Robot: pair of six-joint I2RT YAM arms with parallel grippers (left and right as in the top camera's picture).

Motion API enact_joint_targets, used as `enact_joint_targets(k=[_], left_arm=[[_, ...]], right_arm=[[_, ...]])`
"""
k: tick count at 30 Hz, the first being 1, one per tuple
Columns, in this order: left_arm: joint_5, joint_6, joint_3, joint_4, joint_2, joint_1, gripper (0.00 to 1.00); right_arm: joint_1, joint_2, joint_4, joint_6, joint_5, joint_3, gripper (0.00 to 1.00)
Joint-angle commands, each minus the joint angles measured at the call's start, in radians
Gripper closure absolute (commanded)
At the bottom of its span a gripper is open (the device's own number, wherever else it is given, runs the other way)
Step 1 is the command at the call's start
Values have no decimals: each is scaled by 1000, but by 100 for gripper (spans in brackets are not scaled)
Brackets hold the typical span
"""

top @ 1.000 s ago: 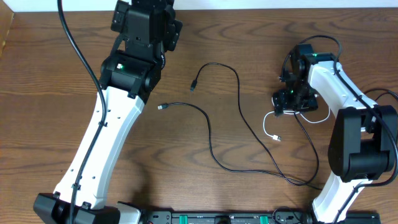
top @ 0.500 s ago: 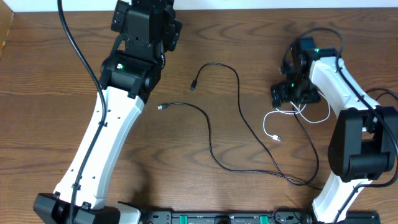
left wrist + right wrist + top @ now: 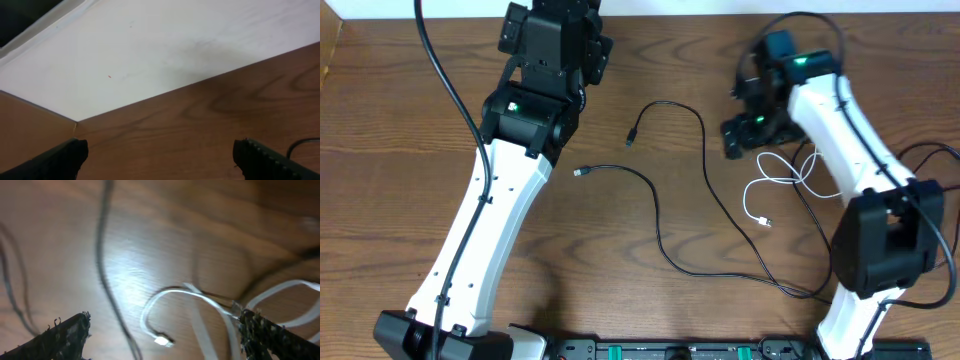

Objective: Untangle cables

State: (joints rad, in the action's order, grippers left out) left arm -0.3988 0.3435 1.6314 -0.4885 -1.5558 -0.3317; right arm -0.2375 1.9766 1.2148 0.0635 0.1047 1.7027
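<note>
Right gripper [image 3: 165,317] reads open on my wrist feed: its two black fingers [image 3: 67,335] sit wide apart at the bottom corners, with nothing pinched between them. Under that gap I see the thin white cable [image 3: 200,296], looped on the brown wooden table [image 3: 150,230], with its small plug end [image 3: 161,340] showing. One strand runs right up against one finger, but the feed is too blurred for me to tell whether it is snagged there. From overhead, the white loops lie just below the gripper, beside the right arm. Two thin black cables lie loose across the middle of the table: one [image 3: 706,150] arcs from a plug near the centre towards the right arm's base, and the other [image 3: 657,215] starts at a plug further left and runs in beside it. Left gripper [image 3: 160,147] hovers at the table's far edge, fingers apart on nothing, facing the white wall [image 3: 150,50].
</note>
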Motion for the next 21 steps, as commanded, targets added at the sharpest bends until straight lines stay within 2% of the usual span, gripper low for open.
enact_joint_targets(k=[1, 6, 21], left_arm=[[-61, -2, 9, 23, 4, 8, 3], [-126, -2, 9, 45, 4, 29, 2], [-125, -10, 9, 26, 4, 64, 2]], right_arm=[[-113, -4, 10, 20, -2, 16, 6], [-188, -4, 20, 18, -9, 16, 6], [-315, 6, 28, 32, 48, 15, 2]])
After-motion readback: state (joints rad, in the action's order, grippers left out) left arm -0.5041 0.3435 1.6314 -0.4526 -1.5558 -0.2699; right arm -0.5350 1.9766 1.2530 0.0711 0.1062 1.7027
